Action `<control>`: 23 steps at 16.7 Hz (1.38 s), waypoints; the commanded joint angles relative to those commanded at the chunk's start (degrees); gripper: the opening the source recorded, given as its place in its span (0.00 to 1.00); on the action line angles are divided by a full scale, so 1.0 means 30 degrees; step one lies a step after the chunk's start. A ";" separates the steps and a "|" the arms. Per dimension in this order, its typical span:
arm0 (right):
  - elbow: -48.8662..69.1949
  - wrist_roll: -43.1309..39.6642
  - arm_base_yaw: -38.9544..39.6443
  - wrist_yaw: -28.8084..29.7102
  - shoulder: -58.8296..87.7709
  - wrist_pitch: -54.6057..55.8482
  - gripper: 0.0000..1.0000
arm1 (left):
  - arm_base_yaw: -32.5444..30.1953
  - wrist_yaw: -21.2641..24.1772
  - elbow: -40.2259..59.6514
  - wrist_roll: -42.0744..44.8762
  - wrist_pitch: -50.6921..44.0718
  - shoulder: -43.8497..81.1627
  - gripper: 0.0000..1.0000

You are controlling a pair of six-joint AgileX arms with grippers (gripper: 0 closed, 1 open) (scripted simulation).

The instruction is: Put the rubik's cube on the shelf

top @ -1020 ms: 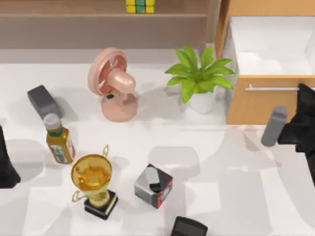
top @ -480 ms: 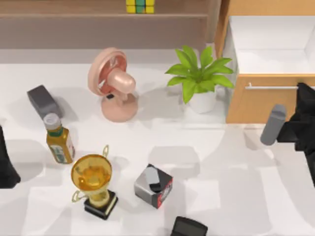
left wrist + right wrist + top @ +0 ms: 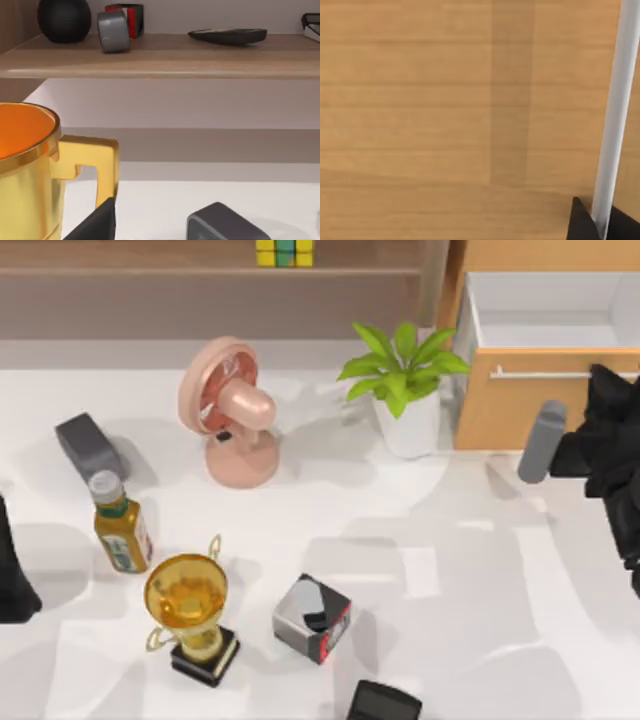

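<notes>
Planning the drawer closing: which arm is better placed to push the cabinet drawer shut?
Right, probably: its pincer is at the drawer handle; the left arm is parked at the table's left edge.

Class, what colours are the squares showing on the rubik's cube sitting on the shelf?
Yellow and green squares on the rubik's cube, seen best in the top view.

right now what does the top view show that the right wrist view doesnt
Top view alone: the rubik's cube sitting on the shelf, the pink fan, the plant, the trophy, and the left arm at the table's left edge. Both: the right pincer at the handle, the cabinet's drawer front and silver handle.
</notes>
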 joint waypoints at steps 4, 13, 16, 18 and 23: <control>0.0212 0.0000 -0.0060 -0.0059 0.0071 -0.0148 0.00 | 0.0000 0.0000 0.0000 0.0000 0.0000 0.0000 1.00; 0.3582 -0.0005 -0.0758 -0.0597 0.1486 -0.2257 0.00 | 0.0000 0.0000 0.0000 0.0000 0.0000 0.0000 1.00; 0.4986 0.0016 -0.0904 -0.0849 0.1982 -0.3065 0.00 | 0.0000 0.0000 0.0000 0.0000 0.0000 0.0000 1.00; 0.5199 0.0022 -0.0898 -0.0892 0.2046 -0.3180 0.00 | 0.0000 0.0000 0.0000 0.0000 0.0000 0.0000 1.00; 0.5410 0.0064 -0.1009 -0.0860 0.2090 -0.3343 0.00 | 0.0000 0.0000 0.0000 0.0000 0.0000 0.0000 1.00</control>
